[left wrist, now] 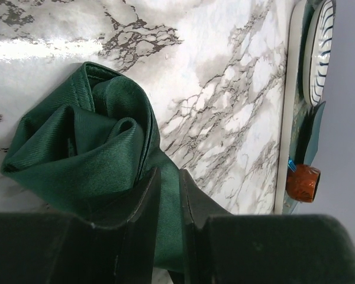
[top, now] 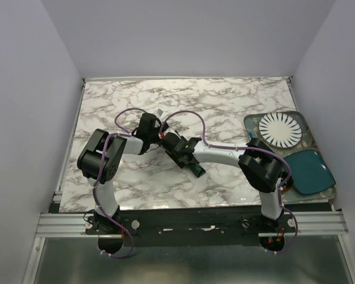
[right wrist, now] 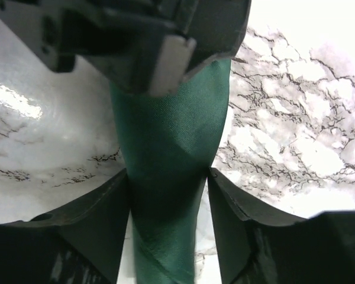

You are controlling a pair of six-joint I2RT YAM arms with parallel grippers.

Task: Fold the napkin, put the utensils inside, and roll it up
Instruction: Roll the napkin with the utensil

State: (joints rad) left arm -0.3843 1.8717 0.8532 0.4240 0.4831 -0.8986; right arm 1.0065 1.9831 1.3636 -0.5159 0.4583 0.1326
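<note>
**Rolling step: napkin gripped by the left pincer**

The napkin, a green roll, passes between the right pincer fingers, which are closing on its waist. The left pincer is clamped on its tail, with a loose coil just beyond its tips. Rolling looks nearly done; next, tighten the coil without slackening the left hold. The overhead view hides nearly all the cloth, and no view shows the fork.

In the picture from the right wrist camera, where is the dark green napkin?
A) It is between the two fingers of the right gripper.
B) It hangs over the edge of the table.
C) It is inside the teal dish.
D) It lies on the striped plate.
A: in the right wrist view the napkin passes through the right gripper, with one black finger on each side of it, over the marble table.
</note>
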